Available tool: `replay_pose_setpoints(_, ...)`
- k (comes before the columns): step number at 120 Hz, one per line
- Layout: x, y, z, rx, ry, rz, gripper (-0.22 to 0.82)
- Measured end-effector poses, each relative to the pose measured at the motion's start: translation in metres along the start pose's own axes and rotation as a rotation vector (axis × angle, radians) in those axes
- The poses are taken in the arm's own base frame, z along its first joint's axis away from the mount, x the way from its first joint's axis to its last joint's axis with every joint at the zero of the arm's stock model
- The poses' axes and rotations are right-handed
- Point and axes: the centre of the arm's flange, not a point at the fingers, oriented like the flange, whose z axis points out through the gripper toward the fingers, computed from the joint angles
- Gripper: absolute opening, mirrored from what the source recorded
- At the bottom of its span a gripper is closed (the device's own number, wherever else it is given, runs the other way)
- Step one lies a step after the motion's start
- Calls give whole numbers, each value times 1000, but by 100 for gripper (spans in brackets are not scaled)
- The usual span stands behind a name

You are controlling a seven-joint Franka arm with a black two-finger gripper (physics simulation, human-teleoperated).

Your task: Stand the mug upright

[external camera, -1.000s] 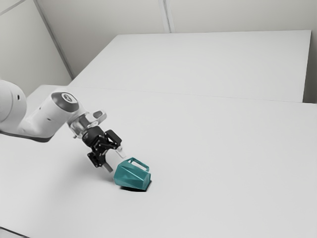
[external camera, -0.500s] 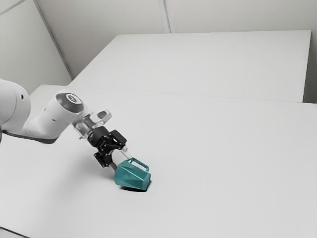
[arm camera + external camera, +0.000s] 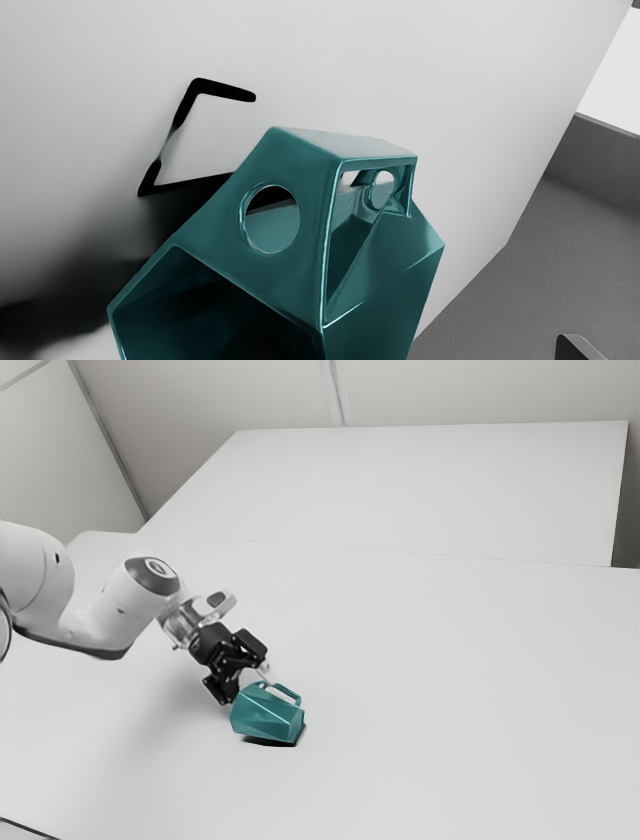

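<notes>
Jaws spread, with a wide gap between them, on the gripper. It's tilted, pointing down toward the table and at the mouth end of the teal mug.

Mug is right at the jaws, lying on its side on the table, mouth toward them, base on the far side from them. Handle sits on the mug's upper side, ahead of the jaws and near the finger seen in the exterior view. Body is faceted, and the wrist view looks partly into the dark mouth.

One fingertip is outside the mug, apart from its outer wall. Second tip is at the mouth end; can't tell whether it's inside the rim or touching it, since mug and dark interior hide it.

Wrist view also has the round hole through the near end of the handle, with a squarish opening along its side. Black angular shadow lies on the table beyond the mouth as seen from the jaws, off to the handle's side. Floor is past the table edge, well beyond the mug from the jaws.

Arm comes in behind the jaws, from the exterior view's left.
</notes>
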Motion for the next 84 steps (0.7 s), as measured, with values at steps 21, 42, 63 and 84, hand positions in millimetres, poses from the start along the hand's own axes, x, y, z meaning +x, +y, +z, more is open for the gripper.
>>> replay_pose_setpoints(21,2,1,4,-11,9,13,36)
replay_pose_setpoints(42,3,5,4,-15,20,36,3)
replay_pose_setpoints(63,7,21,1,-8,30,85,-11)
replay_pose_setpoints(84,10,35,-6,2,43,126,-15)
